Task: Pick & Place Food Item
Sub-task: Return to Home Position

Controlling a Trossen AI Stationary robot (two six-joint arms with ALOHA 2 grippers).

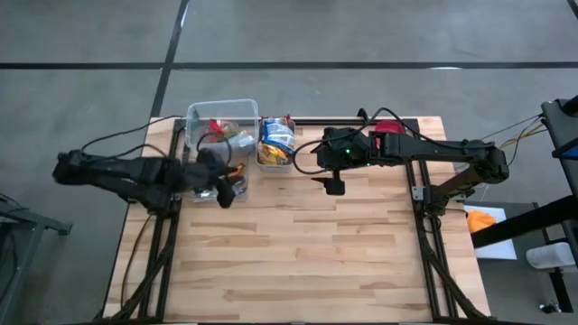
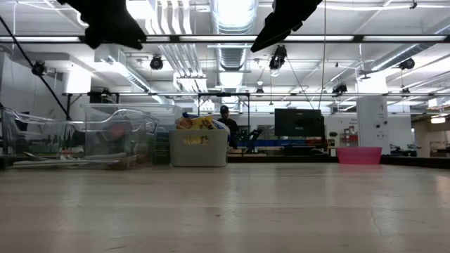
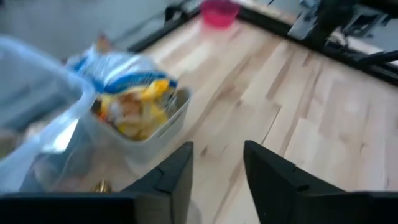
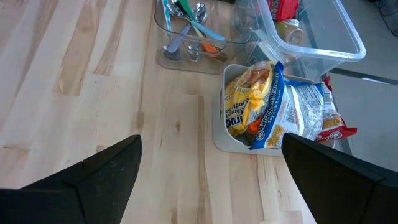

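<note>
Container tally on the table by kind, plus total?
Clear bins: 2 (large bin, spoon bin)
White bin, holding snack bags: 1
Pink bowl: 1
Total: 4

The desk (image 1: 298, 244) carries one large clear bin (image 4: 349, 38), one small clear bin (image 4: 177, 61), one white tub (image 4: 221, 142) and one pink bowl (image 3: 219, 14).
</note>
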